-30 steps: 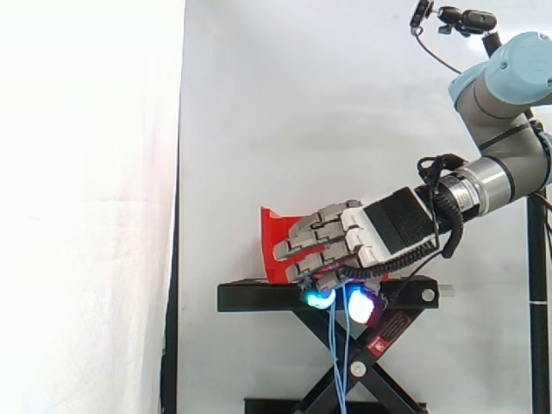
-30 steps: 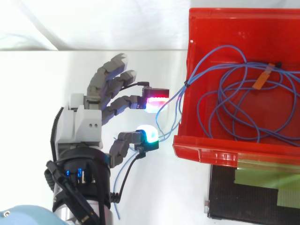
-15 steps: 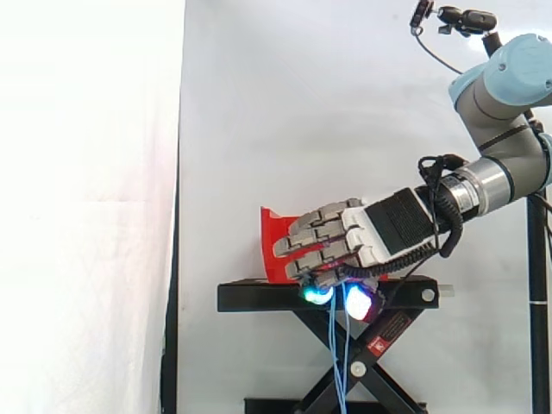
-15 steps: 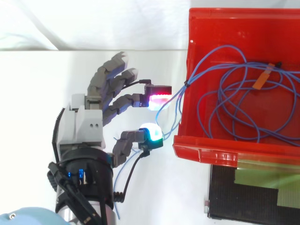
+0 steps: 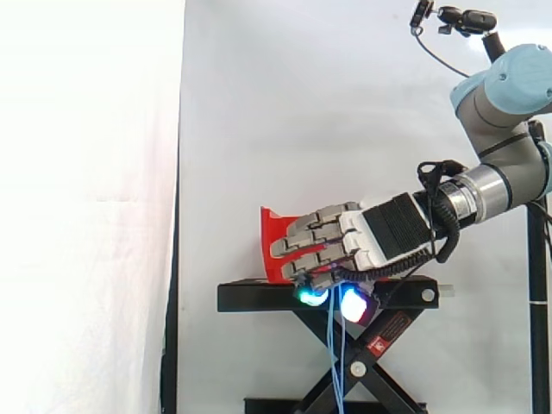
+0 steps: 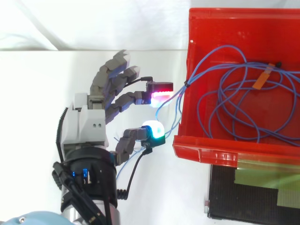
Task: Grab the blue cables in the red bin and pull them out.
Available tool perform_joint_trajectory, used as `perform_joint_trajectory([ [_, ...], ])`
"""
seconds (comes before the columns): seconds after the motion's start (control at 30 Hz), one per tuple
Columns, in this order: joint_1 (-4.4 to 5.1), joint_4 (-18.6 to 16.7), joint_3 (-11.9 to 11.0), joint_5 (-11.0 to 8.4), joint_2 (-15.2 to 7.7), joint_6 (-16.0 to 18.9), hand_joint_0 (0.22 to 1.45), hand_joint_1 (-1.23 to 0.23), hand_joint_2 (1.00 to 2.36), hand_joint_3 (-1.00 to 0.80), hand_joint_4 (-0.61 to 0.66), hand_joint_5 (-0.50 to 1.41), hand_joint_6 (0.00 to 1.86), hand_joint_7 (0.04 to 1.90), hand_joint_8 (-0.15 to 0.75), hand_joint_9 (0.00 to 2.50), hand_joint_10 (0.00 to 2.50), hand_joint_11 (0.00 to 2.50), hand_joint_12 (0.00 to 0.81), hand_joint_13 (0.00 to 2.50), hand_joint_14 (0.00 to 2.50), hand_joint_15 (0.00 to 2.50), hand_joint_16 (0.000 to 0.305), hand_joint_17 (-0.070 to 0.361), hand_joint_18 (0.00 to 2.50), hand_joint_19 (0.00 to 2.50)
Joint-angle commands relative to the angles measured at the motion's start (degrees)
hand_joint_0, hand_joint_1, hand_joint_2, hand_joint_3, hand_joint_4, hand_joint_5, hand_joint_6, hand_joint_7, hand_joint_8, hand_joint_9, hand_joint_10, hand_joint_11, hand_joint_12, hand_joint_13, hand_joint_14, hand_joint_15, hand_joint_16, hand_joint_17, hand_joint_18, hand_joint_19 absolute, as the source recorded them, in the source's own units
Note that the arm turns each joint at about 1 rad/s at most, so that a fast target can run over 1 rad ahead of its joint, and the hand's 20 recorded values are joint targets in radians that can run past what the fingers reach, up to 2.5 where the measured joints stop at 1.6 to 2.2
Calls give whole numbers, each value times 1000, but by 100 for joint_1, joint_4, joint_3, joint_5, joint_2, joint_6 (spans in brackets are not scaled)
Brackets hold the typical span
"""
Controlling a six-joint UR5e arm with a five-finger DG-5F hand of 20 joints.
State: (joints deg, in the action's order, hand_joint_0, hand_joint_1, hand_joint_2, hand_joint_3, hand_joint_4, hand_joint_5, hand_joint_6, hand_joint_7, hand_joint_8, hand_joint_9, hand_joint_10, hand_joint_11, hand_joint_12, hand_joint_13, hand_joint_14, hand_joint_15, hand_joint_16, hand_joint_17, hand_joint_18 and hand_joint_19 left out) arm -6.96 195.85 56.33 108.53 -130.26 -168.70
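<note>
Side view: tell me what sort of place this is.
Probably a robotics lab test cell: a white curtain backdrop, a red bin of blue cables on a black stand, and a robot arm with its hand beside the bin.

I see the black scissor stand [image 5: 259, 297] just beneath the hand [image 5: 379, 246], top plate level, crossed legs dropping below it. The white curtain [image 5: 302, 103] hangs behind the hand. Up and to the hand's right, a small camera [image 5: 470, 19] sits above a black pole [image 5: 537, 345]. From above, greenish tape [image 6: 262, 180] on the stand's black top lies lower right of the hand
</note>
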Motion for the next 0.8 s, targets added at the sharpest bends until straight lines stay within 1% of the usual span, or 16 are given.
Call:
perform_joint_trajectory([
  [0.0, -16, -188, 89, 37, 0, 0, 853, -837, 1000, -1000, 231, 775, 8, 633, 255, 602, 17, 432, 321, 396, 13, 371, 42, 94, 376, 585],
  [0.13, -7, -205, 89, 46, 0, 0, 854, -837, 1000, -1000, 230, 772, 10, 634, 253, 602, 17, 429, 321, 397, 15, 367, 42, 94, 376, 588],
  [0.23, -25, -205, 89, 46, 9, 0, 854, -837, 1000, -1000, 230, 771, 10, 633, 255, 601, 17, 436, 320, 397, 15, 366, 42, 94, 377, 586],
  [0.77, -43, -214, 89, 46, 0, 0, 854, -835, 1000, -1000, 233, 766, 9, 635, 252, 602, 15, 431, 320, 418, 14, 383, 42, 94, 381, 588],
])
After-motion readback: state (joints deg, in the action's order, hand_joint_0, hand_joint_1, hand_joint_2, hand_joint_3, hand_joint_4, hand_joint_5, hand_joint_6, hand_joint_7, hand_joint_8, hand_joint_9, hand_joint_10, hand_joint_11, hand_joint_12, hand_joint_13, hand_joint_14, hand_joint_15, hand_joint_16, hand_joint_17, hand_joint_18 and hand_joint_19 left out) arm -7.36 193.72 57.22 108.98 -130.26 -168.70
